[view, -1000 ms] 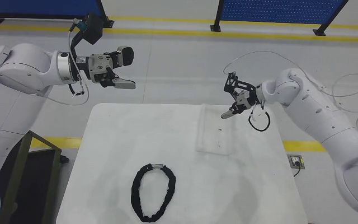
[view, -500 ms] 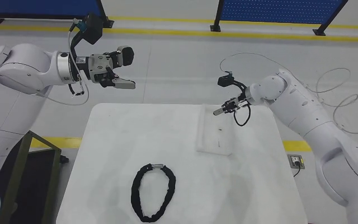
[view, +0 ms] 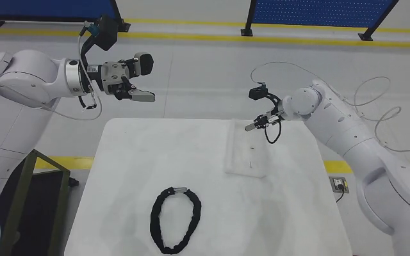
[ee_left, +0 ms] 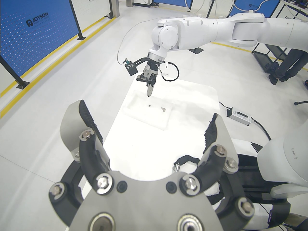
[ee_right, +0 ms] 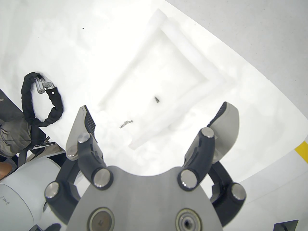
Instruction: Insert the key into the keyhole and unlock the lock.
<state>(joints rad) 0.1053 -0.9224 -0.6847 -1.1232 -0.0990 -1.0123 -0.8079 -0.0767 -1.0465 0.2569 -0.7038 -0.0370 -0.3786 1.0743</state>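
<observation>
we hold the right tool (ee_right: 156, 116) apart above the tray (ee_right: 182, 46), ready for the key (ee_right: 125, 123), while the left tool (ee_left: 149, 118), also apart, hangs clear of the lock (ee_right: 41, 87).

Silver key (ee_right: 125, 124) in white tray (ee_right: 182, 45), black chain lock (view: 175, 219) looped shut

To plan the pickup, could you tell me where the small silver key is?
In the right wrist view the small silver key lies in the white foam tray on the table's right side, near the open right gripper.
</observation>
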